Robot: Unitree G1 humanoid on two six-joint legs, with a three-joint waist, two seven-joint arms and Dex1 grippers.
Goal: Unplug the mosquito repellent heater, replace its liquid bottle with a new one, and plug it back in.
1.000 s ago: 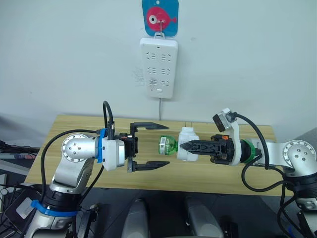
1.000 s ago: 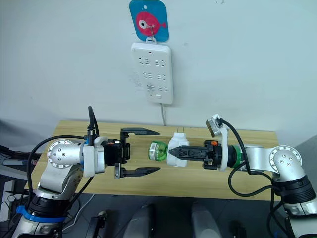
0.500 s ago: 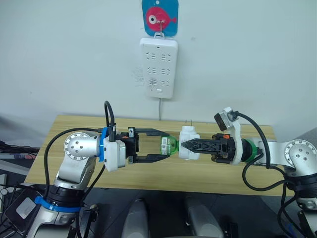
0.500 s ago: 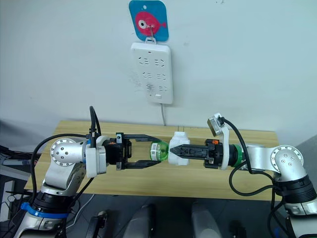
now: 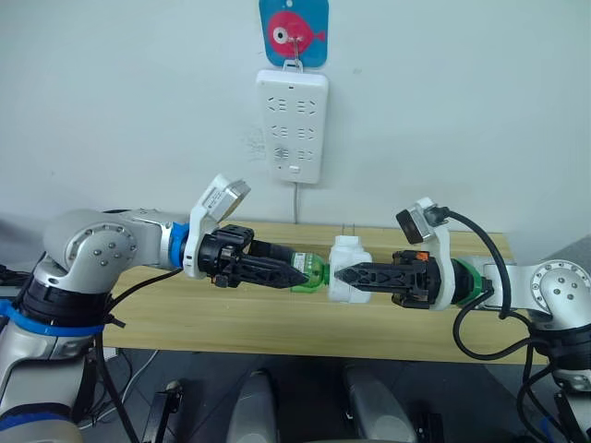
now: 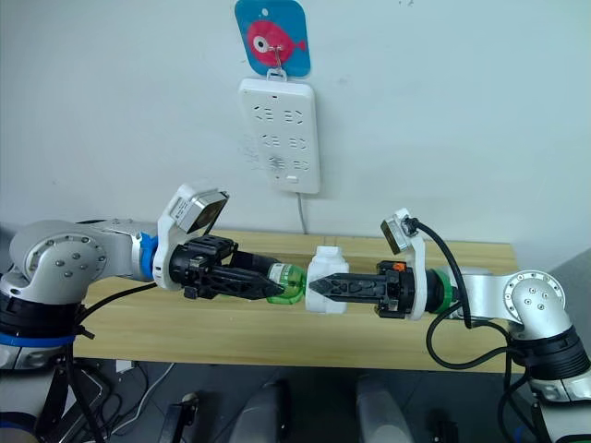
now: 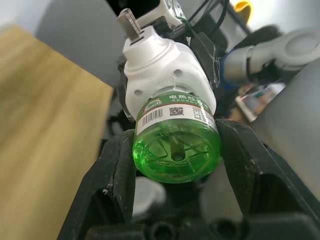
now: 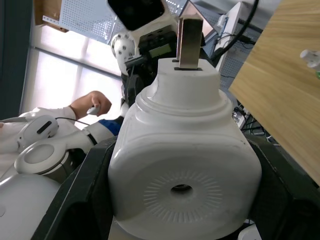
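While the right tool (image 5: pixel 338 274) clamps one heater (image 5: pixel 349 269), the left tool (image 5: pixel 297 275) grips its single bottle (image 5: pixel 313 271)

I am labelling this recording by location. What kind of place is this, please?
Probably an indoor robot lab or test room: a bare wooden table against a plain wall, a white power strip hung from a fish-shaped hook, and a seated person nearby.

We count one heater (image 5: pixel 349 269), one green bottle (image 5: pixel 312 274), one power strip (image 5: pixel 292 125), two grippers.
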